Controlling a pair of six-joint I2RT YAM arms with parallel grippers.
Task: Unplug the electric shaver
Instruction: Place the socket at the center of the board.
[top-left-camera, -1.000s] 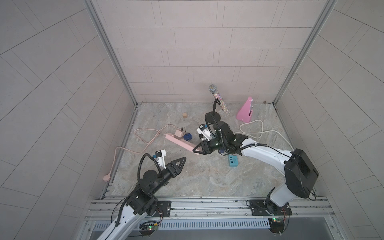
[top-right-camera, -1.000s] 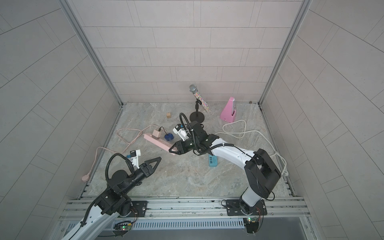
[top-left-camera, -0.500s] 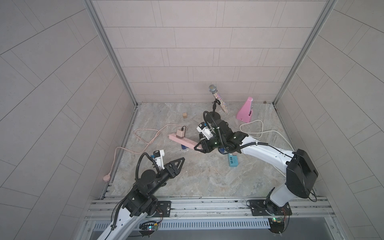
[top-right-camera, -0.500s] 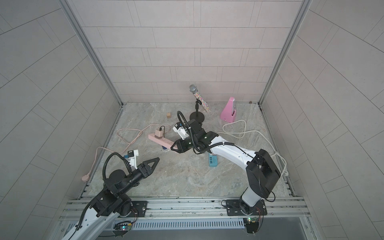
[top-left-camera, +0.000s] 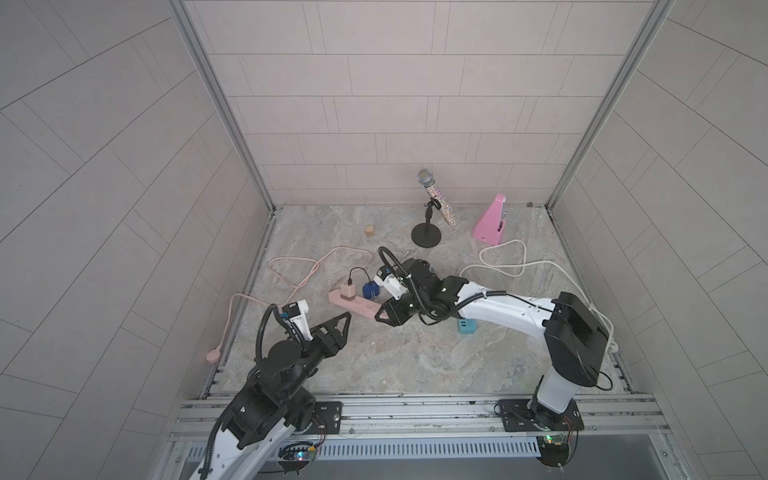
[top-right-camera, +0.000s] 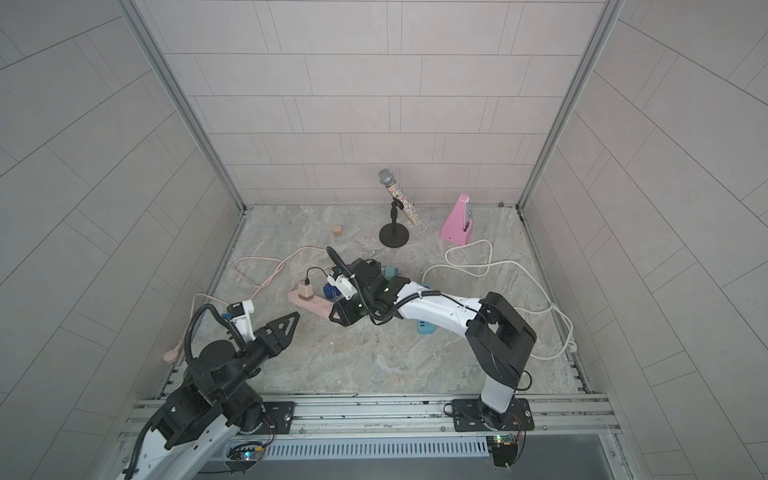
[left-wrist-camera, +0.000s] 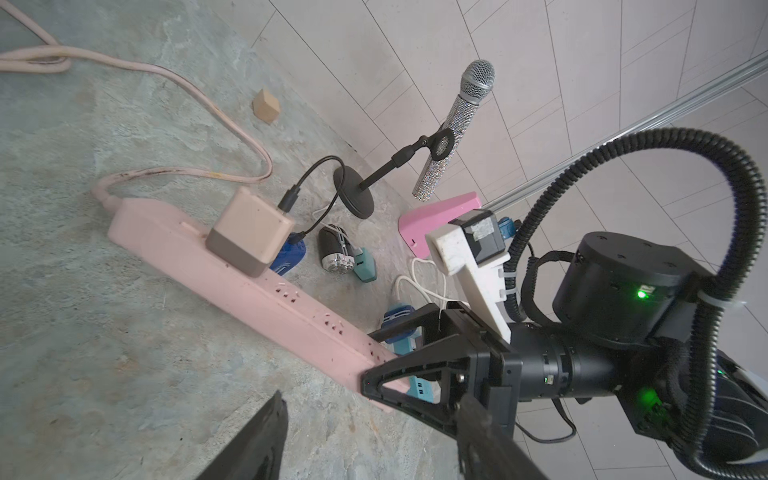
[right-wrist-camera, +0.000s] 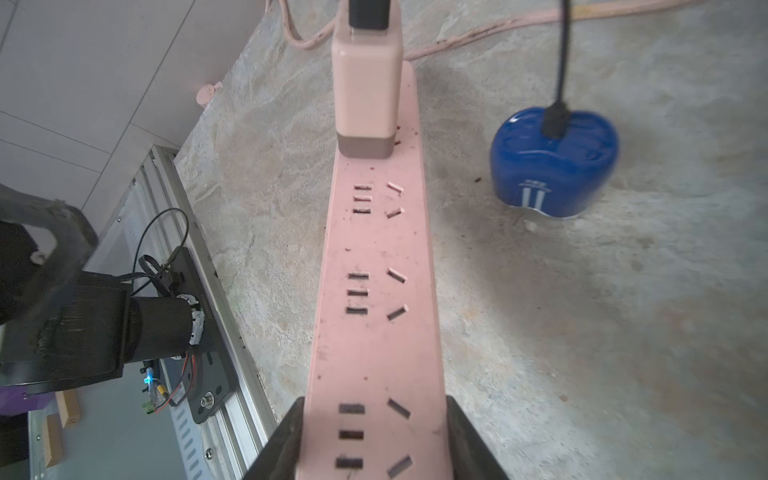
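Two pincers: right pincer (top-left-camera: 382, 319) clamped across the near end of the power strip (top-left-camera: 360, 307), one finger on each long side; left pincer (top-right-camera: 284, 326) spread wide and empty, hanging above the worktop (top-left-camera: 415, 357) just short of that same end.
Shaver: blue shaver (right-wrist-camera: 552, 166) lying on the worktop just beside the strip's far half, not touching it, black cable (top-left-camera: 357, 271) seated in its top.
Charger: beige charger (top-left-camera: 347, 290) upright in the strip's far-end socket, cable arching from it down to the shaver.
Step in hand: probably bracing the strip so the free pincer can pull a plug.
Risk, strip: lifting or swivelling with the pull if the clamp slips along the smooth sides.
Risk, shaver: light and loose, so likely dragged by a tug on the cable rather than released.
Risk, cable: thin loop, easy to snag with a wide finger beside the charger.
Risk, mix-up: black-and-silver razor-like item (left-wrist-camera: 332, 251) beyond the strip, unwired, easily mistaken for the target.
Risk, arms: both wrists close together at the strip's near end, little room to pass.
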